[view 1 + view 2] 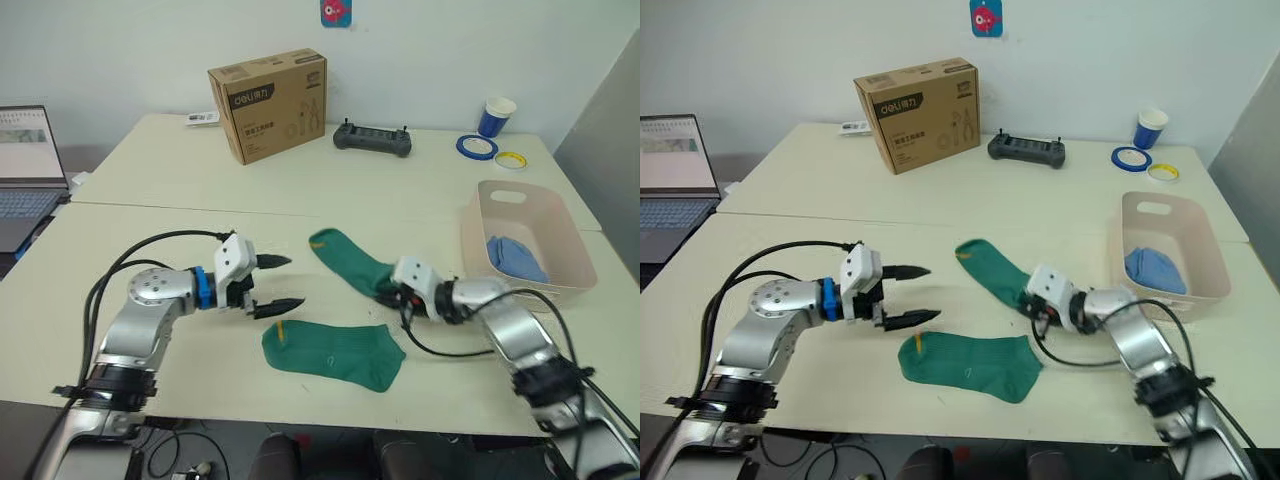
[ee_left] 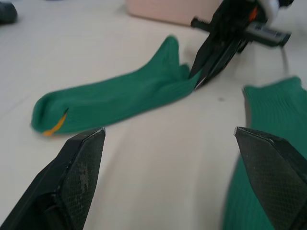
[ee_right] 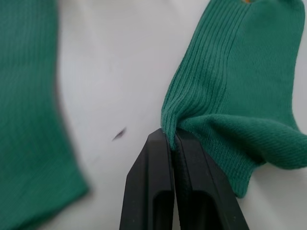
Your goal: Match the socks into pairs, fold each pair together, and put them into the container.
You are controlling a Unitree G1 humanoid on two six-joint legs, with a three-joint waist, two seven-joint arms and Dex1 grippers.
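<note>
- Pinching the cuff edge of the far green sock (image 1: 345,262), the right gripper (image 1: 388,291) has its two black fingers (image 3: 165,191) pressed together on the ribbed fabric, which bunches up just above the fingertips.
- Lying flat on the table (image 1: 200,190), that sock runs from the gripper away toward the cardboard box (image 1: 268,104), its toe end with a small orange mark pointing that way.
- On the side of the far green sock away from the cardboard box, the near green sock (image 1: 333,353) is spread flat close to the table's front edge, apart from the first sock and untouched.
- To the robot's left of the far green sock, the left gripper (image 1: 272,284) hovers with its fingers (image 2: 74,179) spread wide and nothing between them, tips pointing toward the socks.
- To the robot's right of the far green sock, the pink container (image 1: 560,225) sits on the table, with a folded light blue sock bundle (image 1: 516,257) inside it.
- Beyond the far green sock, next to the cardboard box, lies a black controller (image 1: 372,139); farther to the robot's right are a blue cup (image 1: 496,116), a blue tape roll (image 1: 476,147) and a yellow tape roll (image 1: 511,160).
- A laptop (image 1: 25,170) stands at the far left, off the table's edge.
</note>
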